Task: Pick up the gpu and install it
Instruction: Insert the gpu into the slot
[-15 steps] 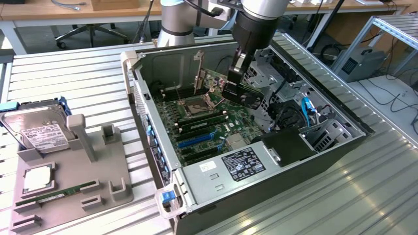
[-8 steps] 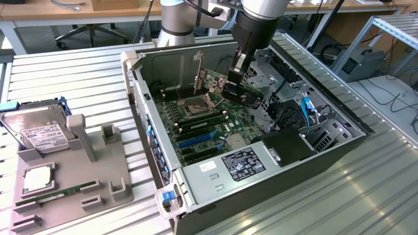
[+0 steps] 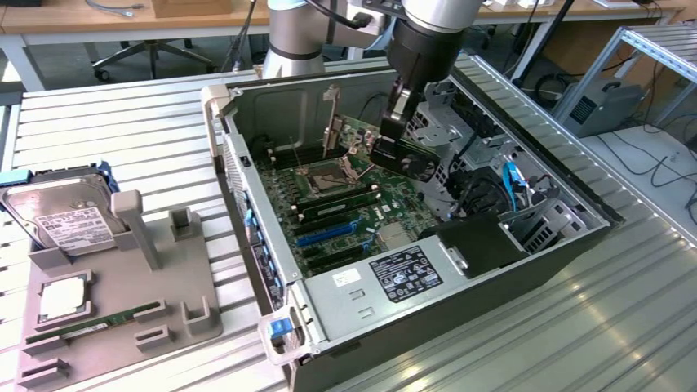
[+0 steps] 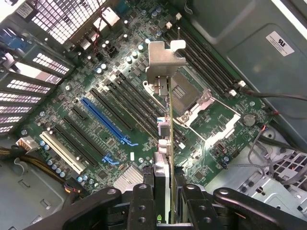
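Observation:
My gripper (image 3: 389, 139) hangs inside the open computer case (image 3: 234, 155), shut on the gpu (image 3: 406, 157). The card has a green board, a black shroud and a silver end bracket, and it is held above the motherboard (image 3: 360, 214), near the CPU socket (image 3: 326, 175). In the wrist view the gpu (image 4: 171, 139) shows edge-on between my gripper's (image 4: 168, 206) black fingers (image 4: 143, 203), its silver bracket (image 4: 163, 60) at the far end. It floats over the motherboard (image 4: 72, 93), off to one side of the long blue slot (image 4: 108, 122).
A grey holder tray (image 3: 179, 282) at the exterior view's left carries a hard drive (image 3: 60, 216), a CPU (image 3: 64, 298) and a green RAM stick (image 3: 93, 325). Inside the case are a power supply (image 3: 392, 273), drive cages (image 3: 452, 122) and cables (image 3: 512, 184).

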